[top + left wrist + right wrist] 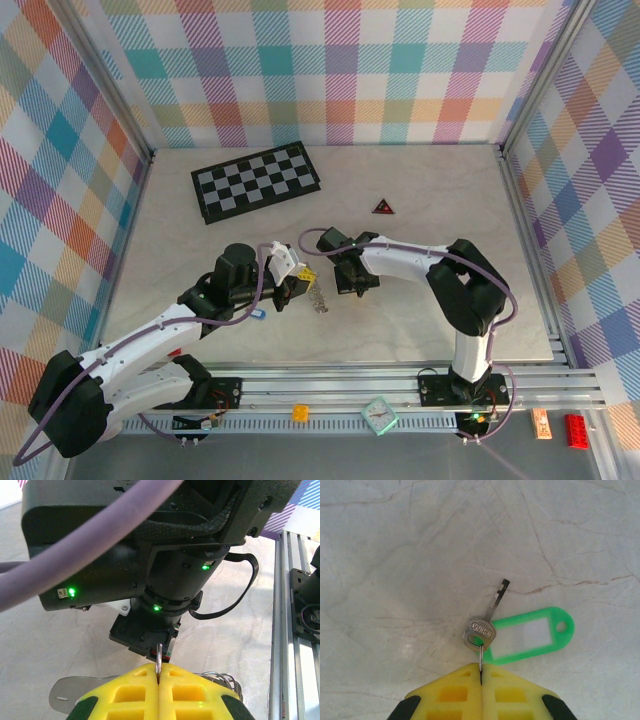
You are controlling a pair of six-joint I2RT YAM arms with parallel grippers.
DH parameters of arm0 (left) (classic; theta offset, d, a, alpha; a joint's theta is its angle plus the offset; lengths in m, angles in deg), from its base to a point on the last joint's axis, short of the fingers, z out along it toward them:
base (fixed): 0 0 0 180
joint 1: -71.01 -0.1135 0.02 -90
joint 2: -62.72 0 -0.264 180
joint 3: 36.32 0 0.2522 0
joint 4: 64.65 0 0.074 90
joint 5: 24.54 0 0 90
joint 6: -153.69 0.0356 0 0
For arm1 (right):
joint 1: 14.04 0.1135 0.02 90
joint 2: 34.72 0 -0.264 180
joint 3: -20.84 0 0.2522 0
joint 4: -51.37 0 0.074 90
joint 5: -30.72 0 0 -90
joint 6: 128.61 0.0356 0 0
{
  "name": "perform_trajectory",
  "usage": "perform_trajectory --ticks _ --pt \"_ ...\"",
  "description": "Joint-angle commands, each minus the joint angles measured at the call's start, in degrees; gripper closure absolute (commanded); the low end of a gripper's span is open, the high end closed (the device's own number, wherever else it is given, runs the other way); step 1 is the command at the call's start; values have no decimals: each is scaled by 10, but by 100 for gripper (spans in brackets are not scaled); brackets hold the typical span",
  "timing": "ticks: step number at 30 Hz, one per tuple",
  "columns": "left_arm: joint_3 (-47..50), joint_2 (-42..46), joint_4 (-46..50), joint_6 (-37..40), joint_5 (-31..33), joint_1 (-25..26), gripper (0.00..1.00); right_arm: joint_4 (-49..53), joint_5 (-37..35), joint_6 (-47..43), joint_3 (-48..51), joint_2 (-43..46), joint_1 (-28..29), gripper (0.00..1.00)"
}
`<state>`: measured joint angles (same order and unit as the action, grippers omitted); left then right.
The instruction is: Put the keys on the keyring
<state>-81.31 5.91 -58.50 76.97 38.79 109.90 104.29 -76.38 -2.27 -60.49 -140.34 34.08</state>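
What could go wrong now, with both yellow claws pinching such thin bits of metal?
1. The right gripper pinches only the edge of a thin ring carrying the key and green tag; it could slip free.
2. The left gripper grips an equally thin wire loop right in front of the right arm, so a small misaim might knock them together.

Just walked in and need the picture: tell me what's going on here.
Both arms meet mid-table. The right gripper is shut on a small ring through the head of a silver key with a green tag. The left gripper is shut on a thin metal loop, the keyring's flat metal plate and rings behind it.
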Motion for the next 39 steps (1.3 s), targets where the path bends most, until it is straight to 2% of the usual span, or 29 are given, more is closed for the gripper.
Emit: perform_trajectory --ticks 1,10,17,22,25,39 --pt "3 14 -17 2 -6 8 100 12 25 -34 31 43 8 100" --pt "4 15 -16 2 -6 8 100 -12 100 -86 99 88 10 100" --pt "4 18 -13 3 -6 8 100 -11 87 -90 83 80 10 99" --pt "4 18 -13 4 -4 8 100 3 71 -87 66 64 10 81" --pt "4 16 -13 3 -5 8 100 3 68 -83 61 61 10 74" --pt "3 17 -13 4 -5 7 100 14 71 -81 49 50 10 74"
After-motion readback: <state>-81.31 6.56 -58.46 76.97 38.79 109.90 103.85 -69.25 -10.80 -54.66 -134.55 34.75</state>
